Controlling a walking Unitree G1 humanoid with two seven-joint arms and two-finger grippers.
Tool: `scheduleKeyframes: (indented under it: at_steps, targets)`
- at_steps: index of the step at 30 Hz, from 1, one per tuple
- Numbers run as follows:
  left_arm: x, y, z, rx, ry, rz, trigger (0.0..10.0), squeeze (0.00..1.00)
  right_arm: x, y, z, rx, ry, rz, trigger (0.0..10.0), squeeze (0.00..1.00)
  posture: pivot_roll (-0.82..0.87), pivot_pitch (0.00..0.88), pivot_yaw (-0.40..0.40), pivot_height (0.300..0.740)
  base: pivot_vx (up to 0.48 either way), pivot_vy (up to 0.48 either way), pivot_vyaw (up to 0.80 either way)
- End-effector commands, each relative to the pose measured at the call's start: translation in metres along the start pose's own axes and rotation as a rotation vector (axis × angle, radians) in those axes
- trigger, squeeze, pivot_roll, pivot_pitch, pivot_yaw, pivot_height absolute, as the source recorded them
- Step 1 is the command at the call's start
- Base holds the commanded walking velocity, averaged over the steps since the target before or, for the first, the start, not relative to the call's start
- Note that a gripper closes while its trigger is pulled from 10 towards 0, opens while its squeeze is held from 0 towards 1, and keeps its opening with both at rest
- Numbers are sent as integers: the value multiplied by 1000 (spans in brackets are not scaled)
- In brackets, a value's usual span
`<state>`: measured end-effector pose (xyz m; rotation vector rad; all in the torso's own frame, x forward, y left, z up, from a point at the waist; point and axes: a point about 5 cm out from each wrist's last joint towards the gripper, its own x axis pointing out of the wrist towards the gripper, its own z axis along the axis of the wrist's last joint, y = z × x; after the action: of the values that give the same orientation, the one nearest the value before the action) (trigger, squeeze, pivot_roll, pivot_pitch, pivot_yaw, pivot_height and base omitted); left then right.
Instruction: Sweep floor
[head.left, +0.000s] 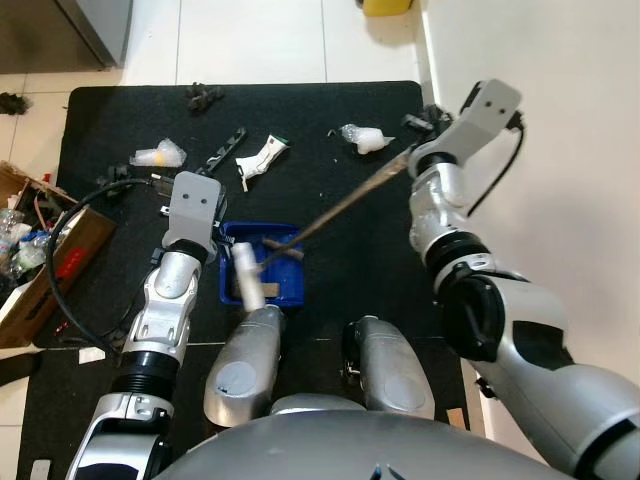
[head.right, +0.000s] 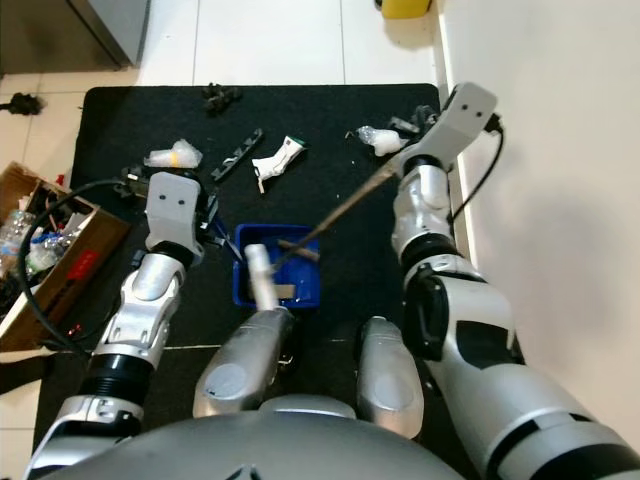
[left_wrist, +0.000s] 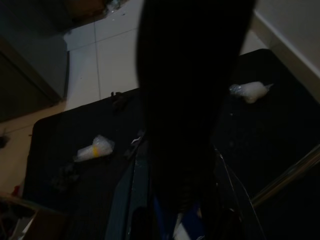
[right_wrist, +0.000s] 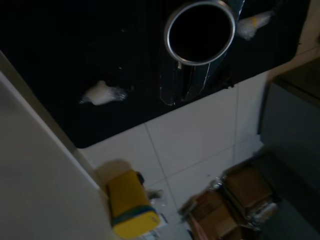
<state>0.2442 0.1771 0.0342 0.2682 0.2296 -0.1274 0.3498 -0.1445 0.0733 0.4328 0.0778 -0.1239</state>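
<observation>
Currently: sweeping in hand over the black mat (head.left: 380, 240), litter not yet gathered.

Cardboard box (head.left: 40, 265) at far left holds mixed clutter. Left gripper (head.left: 222, 240) grasps the blue dustpan (head.left: 285, 285), white handle (head.left: 248, 277) angled toward the robot; contents of the pan indistinct. Right gripper (head.left: 420, 152) sits at the broom pole (head.left: 340, 208); finger state cannot be told. Pole judged stiff, light, smooth; best gripped high on the shaft. Wrappers (head.left: 158, 155) and scraps (head.left: 262, 158) lie beyond the pan, judged light.

Broom handle (head.right: 350, 208) slants over blue dustpan (head.right: 275, 268).
</observation>
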Motion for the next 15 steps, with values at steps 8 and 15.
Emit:
scheduleKeyframes:
  at_steps: [8, 15]
  targets:
    - [-5, 1, -16, 48, 82, -3, 10000, 0, 8, -5, 34, -54, -153, 53, 10000, 0, 184, 116, -21, 740, 0, 0, 0]
    - [-4, 1, -21, 51, 98, -3, 10000, 0, 7, -15, 70, -195, -328, 106, 10000, 0, 171, 111, -23, 740, 0, 0, 0]
